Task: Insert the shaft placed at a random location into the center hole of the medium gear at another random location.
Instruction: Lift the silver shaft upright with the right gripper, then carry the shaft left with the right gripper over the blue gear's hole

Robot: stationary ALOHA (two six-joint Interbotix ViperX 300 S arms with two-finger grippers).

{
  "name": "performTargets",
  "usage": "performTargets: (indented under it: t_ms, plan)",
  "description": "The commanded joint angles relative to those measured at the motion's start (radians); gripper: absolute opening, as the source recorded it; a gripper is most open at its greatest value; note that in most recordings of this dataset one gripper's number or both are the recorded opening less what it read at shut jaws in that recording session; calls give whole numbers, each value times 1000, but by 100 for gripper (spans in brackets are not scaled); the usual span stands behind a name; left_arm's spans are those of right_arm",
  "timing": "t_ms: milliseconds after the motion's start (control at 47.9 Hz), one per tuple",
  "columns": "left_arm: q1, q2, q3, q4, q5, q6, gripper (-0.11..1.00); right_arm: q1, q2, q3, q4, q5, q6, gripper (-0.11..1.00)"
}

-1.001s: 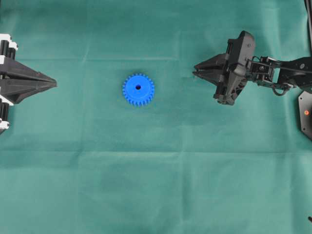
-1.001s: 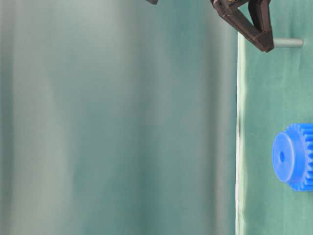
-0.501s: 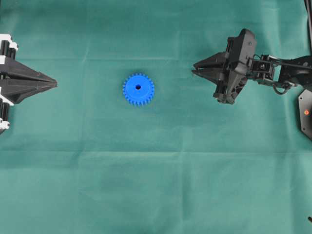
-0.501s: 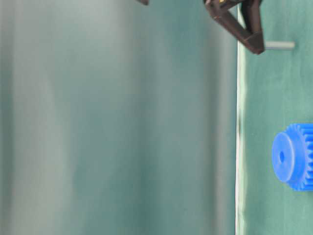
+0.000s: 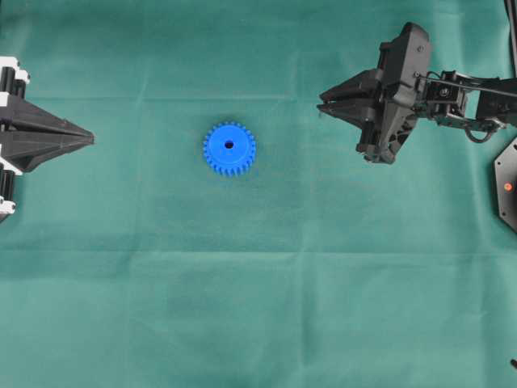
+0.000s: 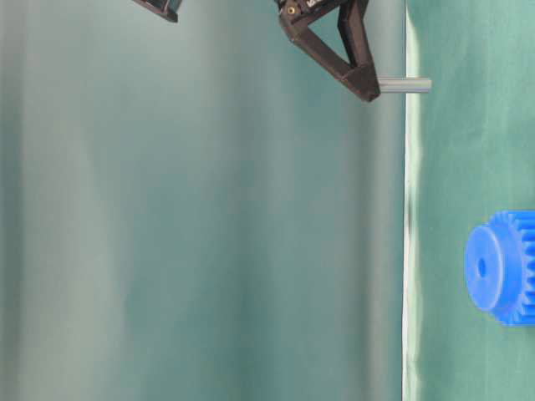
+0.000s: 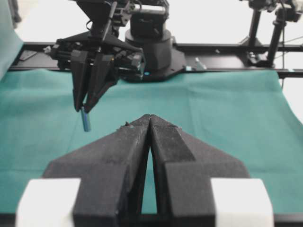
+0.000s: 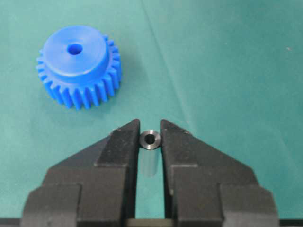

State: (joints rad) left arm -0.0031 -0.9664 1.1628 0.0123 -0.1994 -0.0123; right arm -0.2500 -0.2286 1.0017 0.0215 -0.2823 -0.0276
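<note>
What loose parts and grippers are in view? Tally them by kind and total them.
Blue gear: 1
Metal pin: 1
Grippers: 2, the left gripper and the right gripper
Total: 4

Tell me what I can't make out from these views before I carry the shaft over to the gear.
- Shaft: overhead view hides it under the right gripper.
- Medium gear: table-level view crops its far side at the frame edge; the center hole shows no depth in any view.
- Left gripper: covers the lower middle of the left wrist view, blocking the cloth behind it; the gear is not seen there.
- Right arm: table-level view crops all but the fingertips.
</note>
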Motion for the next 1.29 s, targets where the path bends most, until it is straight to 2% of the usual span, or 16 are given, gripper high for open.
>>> performTargets:
  t_ms: [0, 355, 751, 918, 1273]
  plan:
    - [2, 6, -18, 2, -5, 0, 0, 3, -12, -26, 2, 3, -9, 13]
    - [2, 8, -20, 2, -8, -2, 0, 29, 28, -67, 5, -17, -8, 13]
    - [2, 9, -18, 2, -8, -8, 0, 110, 210, -282, 5, -8, -6, 13]
    - [2, 9, -20, 2, -5, -9, 0, 123, 276, -360, 5, 3, -8, 13]
    - [2, 9, -18, 2, -5, -8, 0, 135, 362, -451, 3, 8, -8, 13]
